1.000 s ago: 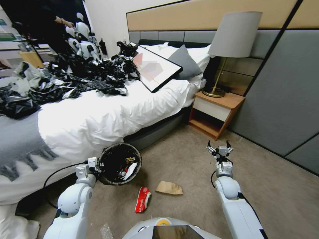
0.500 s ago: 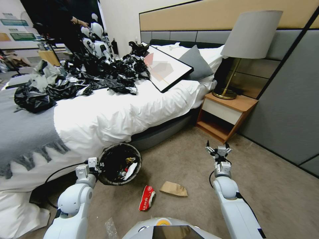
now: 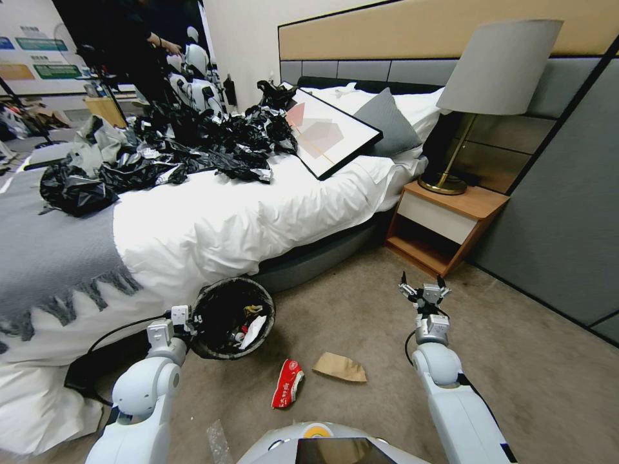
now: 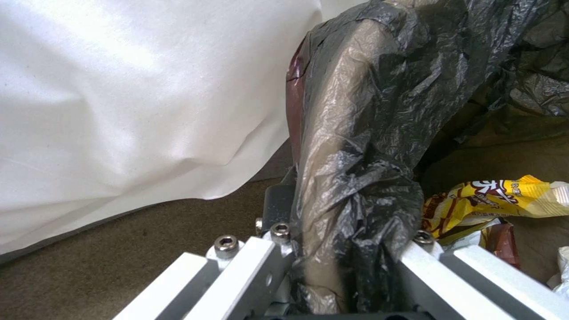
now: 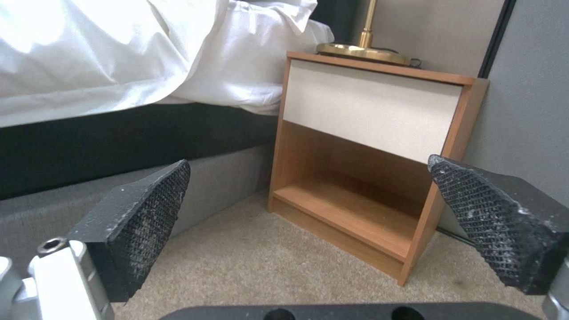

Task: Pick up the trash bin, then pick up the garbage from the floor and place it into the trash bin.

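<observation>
Left gripper (image 4: 350, 266): jaws pinching the trash bin (image 3: 232, 317) rim beside the bed (image 3: 213, 219); wrist view reveals a yellow packet (image 4: 498, 202) inside. Right gripper (image 3: 423, 293): jaws spread, empty. Red wrapper (image 3: 287, 384), brown bag (image 3: 340, 367) near bin.

The yellow snack packet (image 4: 498, 200) and red wrapper (image 3: 287, 383) bear print too small to read.

- A bed (image 3: 245, 212) with white bedding stands on beige carpet (image 3: 361, 316).
- Crumpled black bags (image 3: 193, 142) are heaped on the bed, beside a tilted framed picture (image 3: 329, 138) and a grey pillow (image 3: 390, 122).
- A brass lamp (image 3: 477, 96) stands on a wooden nightstand (image 3: 445, 222) against the grey wall panel.
</observation>
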Robot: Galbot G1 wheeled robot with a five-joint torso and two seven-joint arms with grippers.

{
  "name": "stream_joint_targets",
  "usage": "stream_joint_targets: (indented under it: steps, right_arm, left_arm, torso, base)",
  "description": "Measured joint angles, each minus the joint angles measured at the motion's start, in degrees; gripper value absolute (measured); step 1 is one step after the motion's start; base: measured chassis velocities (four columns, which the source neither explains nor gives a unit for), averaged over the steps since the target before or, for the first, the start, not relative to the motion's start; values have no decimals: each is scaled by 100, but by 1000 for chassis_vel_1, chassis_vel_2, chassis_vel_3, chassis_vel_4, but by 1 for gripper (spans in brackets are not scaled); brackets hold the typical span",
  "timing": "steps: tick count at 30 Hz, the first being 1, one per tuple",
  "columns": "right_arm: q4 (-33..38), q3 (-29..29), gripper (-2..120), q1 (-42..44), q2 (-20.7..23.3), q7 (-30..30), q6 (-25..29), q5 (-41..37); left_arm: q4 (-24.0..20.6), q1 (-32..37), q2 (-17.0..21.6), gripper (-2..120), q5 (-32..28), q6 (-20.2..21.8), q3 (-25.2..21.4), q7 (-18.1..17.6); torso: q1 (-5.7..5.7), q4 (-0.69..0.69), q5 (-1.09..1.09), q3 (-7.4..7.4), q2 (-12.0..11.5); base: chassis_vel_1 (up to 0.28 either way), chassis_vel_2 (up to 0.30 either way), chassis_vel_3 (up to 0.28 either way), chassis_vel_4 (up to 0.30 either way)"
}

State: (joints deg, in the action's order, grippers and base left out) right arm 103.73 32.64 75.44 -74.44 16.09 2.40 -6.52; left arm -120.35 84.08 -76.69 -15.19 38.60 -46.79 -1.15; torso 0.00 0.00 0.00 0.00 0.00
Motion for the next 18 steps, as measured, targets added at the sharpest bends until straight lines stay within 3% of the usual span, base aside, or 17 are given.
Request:
stream_joint_targets:
  steps: [18]
  right_arm:
    - [-26,-23,100,-41,-8,21,-113,12]
  left_arm:
    - [41,-13,-8,0,21,-2,20,21]
  torso:
    - [0,0,0,0,0]
  base:
    - [0,0,0,0]
